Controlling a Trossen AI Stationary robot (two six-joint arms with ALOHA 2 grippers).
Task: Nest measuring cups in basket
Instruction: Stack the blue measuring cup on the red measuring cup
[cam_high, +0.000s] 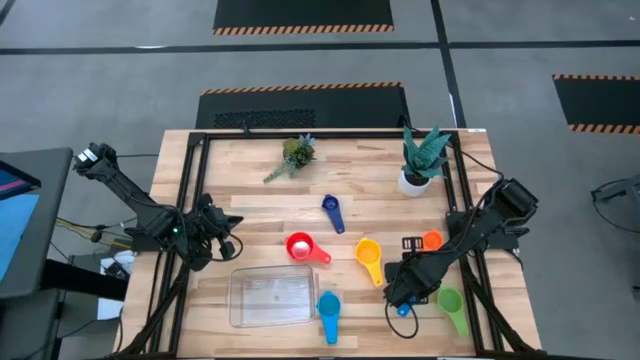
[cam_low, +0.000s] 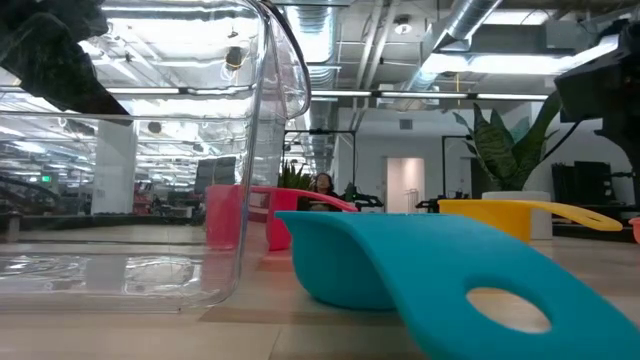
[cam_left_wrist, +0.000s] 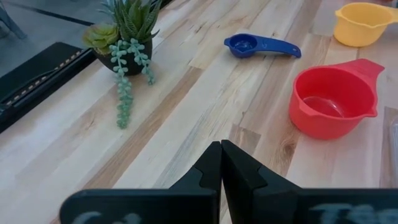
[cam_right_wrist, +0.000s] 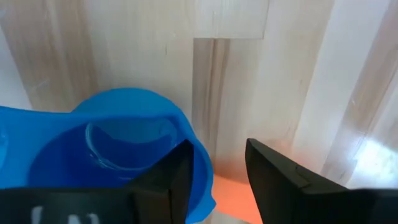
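At the right pincer: right pincer (cam_right_wrist: 217, 180) low over the table, fingers part-open and straddling the rim of a blue cup (cam_right_wrist: 106, 149), one finger inside the bowl and one outside; wall not yet pinched, nothing lifted.
Beside the blue cup: green cup (cam_high: 450, 300) just on the outer side; orange cup (cam_high: 432, 240) a little beyond the pincer, toward the far edge.
Toward the table middle from the pincer: yellow cup (cam_high: 367, 252) near, then red cup (cam_high: 299, 246), with the dark blue scoop (cam_high: 331, 208) farther off behind them.
Basket: basket (cam_high: 232, 298) well apart from the pincer, across the near side of the table; no cup seen inside.
On the way to the basket: light blue cup (cam_high: 328, 305) between pincer and basket, just beside the basket wall; likely to be knocked by a low carry, so a lift over it looks wise.
Progress: judged barely begun; no cup in the basket, none stacked, all loose on the table (cam_high: 250, 190); first grasp under way.
Left to do: grip, carry, set down, then nest the rest one in another.
Left pincer: left pincer (cam_high: 232, 238) waiting beyond the basket from the right pincer, fingers pressed together, empty.
Clutter: trailing plant (cam_high: 297, 153) and potted plant (cam_high: 420, 160) along the far edge, clear of the route.
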